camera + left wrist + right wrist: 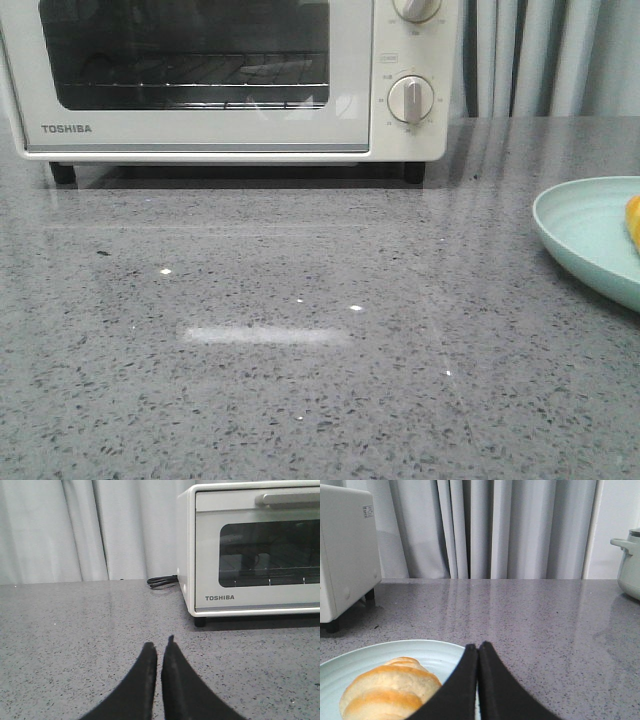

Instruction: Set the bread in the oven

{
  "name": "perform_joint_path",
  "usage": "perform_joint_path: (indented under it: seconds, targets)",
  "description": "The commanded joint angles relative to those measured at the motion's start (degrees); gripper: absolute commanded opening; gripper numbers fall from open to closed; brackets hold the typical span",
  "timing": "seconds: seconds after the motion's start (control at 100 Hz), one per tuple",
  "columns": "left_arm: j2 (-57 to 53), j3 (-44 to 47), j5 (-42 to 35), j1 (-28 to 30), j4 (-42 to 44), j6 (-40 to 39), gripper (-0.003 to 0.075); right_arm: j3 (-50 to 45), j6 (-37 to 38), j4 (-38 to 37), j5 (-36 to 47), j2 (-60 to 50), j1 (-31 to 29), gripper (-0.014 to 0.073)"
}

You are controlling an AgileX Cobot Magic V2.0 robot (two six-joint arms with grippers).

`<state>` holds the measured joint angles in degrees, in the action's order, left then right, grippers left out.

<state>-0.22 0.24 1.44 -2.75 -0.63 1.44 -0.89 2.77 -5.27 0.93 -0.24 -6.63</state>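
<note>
- Underfoot, so to speak, we see a grey speckled stone counter (300,380), glossy enough to throw back pale streaks of light; pleated grey-white curtains (520,525) hang behind it.
- We read "TOSHIBA" on the lower left of the oven (200,130) door frame; the small print around its two dials (410,100) and on a side sticker is too fine for us to make out.
- We find the oven at the back of the counter, its dark glass door closed, a wire rack inside, a black cord (162,581) behind it.
- We see the bread (387,690) lying on a pale blue-green plate (580,235) at the counter's right edge, well apart from the oven; only an orange sliver shows in the front view.
- Its long axis we cannot tell, since the right gripper (478,647) hides part of it.
- We see the right gripper's fingers pressed together, empty, over the plate rim beside the bread.
- We see the left gripper (160,645) nearly together, empty, above bare counter near the oven's left front.
- A pale green pot (630,560) sits to one side.
</note>
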Motion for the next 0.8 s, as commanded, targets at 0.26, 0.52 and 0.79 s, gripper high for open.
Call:
perform_joint_path:
  seconds: [0.26, 0.52, 0.79]
  targets:
    - [-1.8, 1.4, -5.3, 0.1, -0.1, -0.1, -0.0020, -0.6, -0.3, -0.1, 4.3, 1.0, 0.0, -0.0045]
    - [-1.8, 1.4, -7.7, 0.1, -0.2, -0.1, -0.0020, -0.6, -0.3, -0.1, 4.3, 1.0, 0.0, -0.0045]
    - [-1.8, 1.4, -10.1, 0.1, -16.1, -0.7, -0.0020, -0.6, -0.3, -0.1, 6.6, 1.0, 0.0, -0.0045]
